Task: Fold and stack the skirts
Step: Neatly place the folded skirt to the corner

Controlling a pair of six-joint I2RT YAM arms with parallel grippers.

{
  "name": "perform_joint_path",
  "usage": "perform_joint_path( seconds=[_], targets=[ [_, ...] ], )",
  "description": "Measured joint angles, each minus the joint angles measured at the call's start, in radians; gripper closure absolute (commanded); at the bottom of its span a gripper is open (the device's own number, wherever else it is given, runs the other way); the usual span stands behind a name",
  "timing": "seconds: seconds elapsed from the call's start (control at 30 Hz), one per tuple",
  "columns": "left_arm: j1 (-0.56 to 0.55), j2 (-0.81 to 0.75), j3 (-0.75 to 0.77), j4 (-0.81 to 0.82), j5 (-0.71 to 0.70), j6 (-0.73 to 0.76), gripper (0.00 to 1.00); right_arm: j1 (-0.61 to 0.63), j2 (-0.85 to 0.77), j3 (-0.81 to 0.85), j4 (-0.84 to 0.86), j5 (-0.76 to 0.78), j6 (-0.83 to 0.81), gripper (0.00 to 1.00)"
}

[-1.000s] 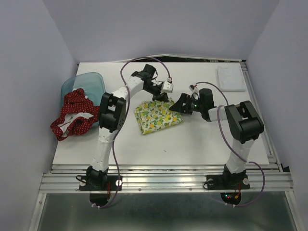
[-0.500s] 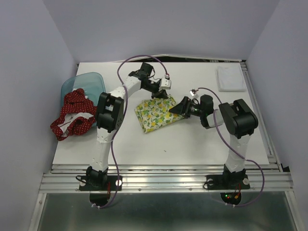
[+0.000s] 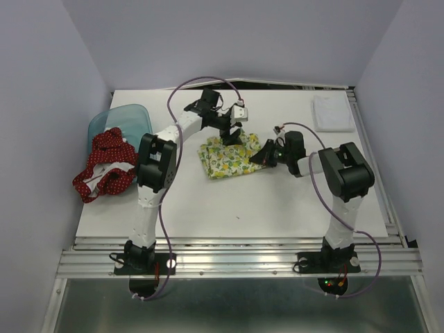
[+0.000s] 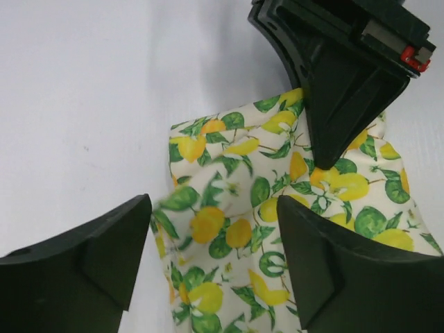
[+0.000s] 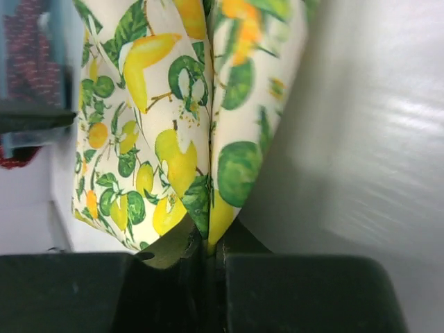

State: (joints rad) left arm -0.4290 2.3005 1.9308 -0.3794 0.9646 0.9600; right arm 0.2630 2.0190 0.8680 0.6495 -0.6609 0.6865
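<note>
**Q:** Arm poses?
**A:** The left arm (image 3: 161, 149) is stretched far across the table (image 3: 277, 201), wrist bent down. The left gripper (image 3: 232, 133) hangs over the far edge of the lemon-print skirt (image 3: 227, 156). The right arm (image 3: 343, 173) is folded low and reaches left, with the right gripper (image 3: 258, 154) at the skirt's right edge.

**Q:** Jaws?
**A:** Left: the 2 fingers (image 4: 76, 263) stand wide apart and hold nothing, with printed cloth below the gap. Right: closed tight, pinching 1 fold of the skirt's edge between the pads.

**Q:** Skirt position and axis?
**A:** It is folded, mid-table, between the 2 grippers. The long axis runs roughly left to right, with the right end in the right gripper's pinch.

**Q:** Other garment?
**A:** The red dotted skirt (image 3: 104, 165) lies crumpled at the table's left edge, partly in the blue bin (image 3: 128, 114), well apart from both grippers.
</note>
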Motion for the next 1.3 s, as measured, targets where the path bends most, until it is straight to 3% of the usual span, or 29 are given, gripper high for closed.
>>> perform_joint_path(
  seconds=[0.23, 0.5, 0.9, 1.3],
  targets=[
    [0.048, -0.174, -0.122, 0.172, -0.185, -0.26, 0.01, -0.002, -0.117, 0.146, -0.347, 0.19, -0.308, 0.99],
    [0.102, -0.433, -0.186, 0.206, -0.365, -0.469, 0.01, -0.063, -0.145, 0.323, -0.612, 0.332, -0.637, 0.99],
    [0.088, -0.499, -0.411, 0.113, -0.31, -0.597, 0.01, -0.322, -0.013, 0.719, -0.844, 0.306, -0.932, 0.99],
    [0.088, -0.498, -0.423, 0.116, -0.257, -0.623, 0.01, -0.457, 0.095, 0.92, -0.984, 0.181, -1.012, 0.99]
  ],
)
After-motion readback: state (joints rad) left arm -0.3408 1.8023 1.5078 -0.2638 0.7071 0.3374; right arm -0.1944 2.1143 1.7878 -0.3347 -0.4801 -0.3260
